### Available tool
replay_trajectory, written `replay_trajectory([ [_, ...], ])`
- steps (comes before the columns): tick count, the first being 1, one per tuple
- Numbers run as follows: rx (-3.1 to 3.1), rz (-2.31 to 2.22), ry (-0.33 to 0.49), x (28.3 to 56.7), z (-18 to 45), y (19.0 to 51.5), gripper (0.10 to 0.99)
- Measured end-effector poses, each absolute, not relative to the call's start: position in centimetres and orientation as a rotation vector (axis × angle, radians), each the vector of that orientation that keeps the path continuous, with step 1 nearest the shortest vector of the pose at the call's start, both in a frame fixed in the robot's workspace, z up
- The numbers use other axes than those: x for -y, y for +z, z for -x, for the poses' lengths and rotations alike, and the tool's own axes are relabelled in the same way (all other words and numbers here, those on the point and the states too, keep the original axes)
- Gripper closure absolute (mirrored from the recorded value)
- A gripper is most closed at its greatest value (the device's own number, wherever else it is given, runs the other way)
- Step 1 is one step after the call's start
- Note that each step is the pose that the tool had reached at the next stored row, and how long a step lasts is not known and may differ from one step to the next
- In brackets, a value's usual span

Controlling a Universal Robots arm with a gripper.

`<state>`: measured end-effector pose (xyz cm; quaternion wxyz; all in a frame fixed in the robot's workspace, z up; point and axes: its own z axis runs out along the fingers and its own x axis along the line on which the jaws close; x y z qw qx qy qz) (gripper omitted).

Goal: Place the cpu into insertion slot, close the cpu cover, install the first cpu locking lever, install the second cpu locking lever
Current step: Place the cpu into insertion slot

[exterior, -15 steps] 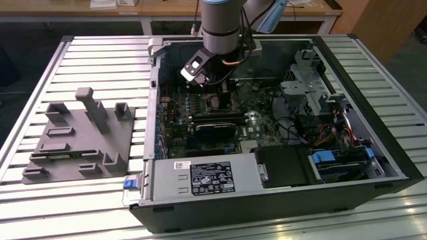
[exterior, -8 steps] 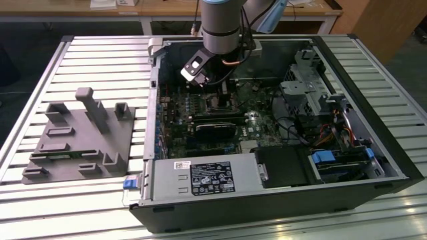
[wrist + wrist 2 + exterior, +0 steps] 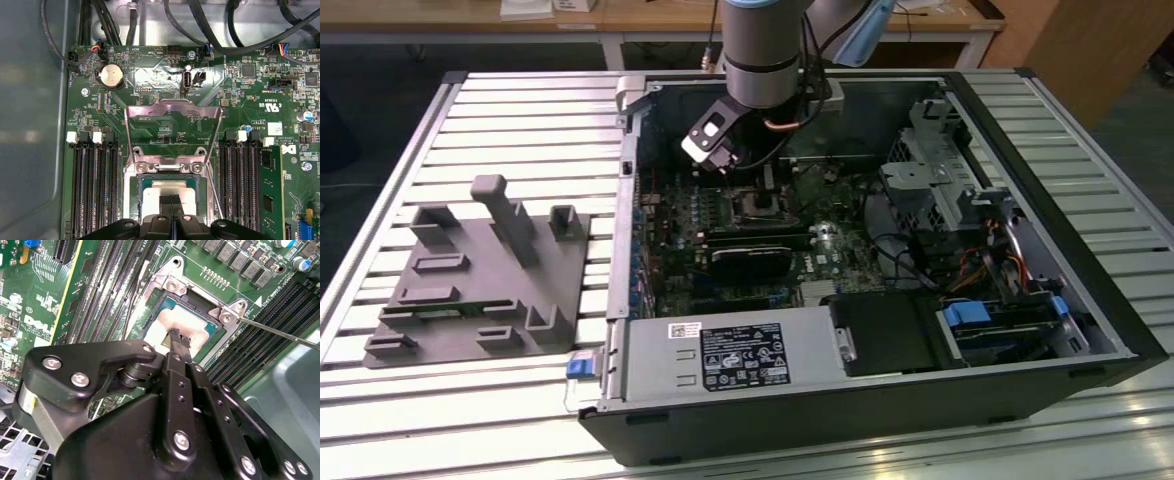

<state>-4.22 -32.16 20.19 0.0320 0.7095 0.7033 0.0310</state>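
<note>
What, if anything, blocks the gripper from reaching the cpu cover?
Likely nothing, so yes: the cpu cover stands open just beyond the gripper, which sits over the seated cpu, nothing between them.

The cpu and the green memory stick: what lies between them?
In the first wrist view, the rim of the insertion slot, a thin metal lever and empty black memory slots lie between them.

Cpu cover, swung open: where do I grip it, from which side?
Probably the cpu cover's free end bar, farthest from its hinge, from above, a finger on each face. It is a thin cut-out frame swung back off the cpu, so the middle offers no hold, and memory slots crowd the side bars.
</note>
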Motion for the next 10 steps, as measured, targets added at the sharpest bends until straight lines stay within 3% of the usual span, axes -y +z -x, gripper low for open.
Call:
replay_trajectory([
  [10, -2.165, -2.184, 0.095, 32.16, 4.30, 20.05, 0.980],
])
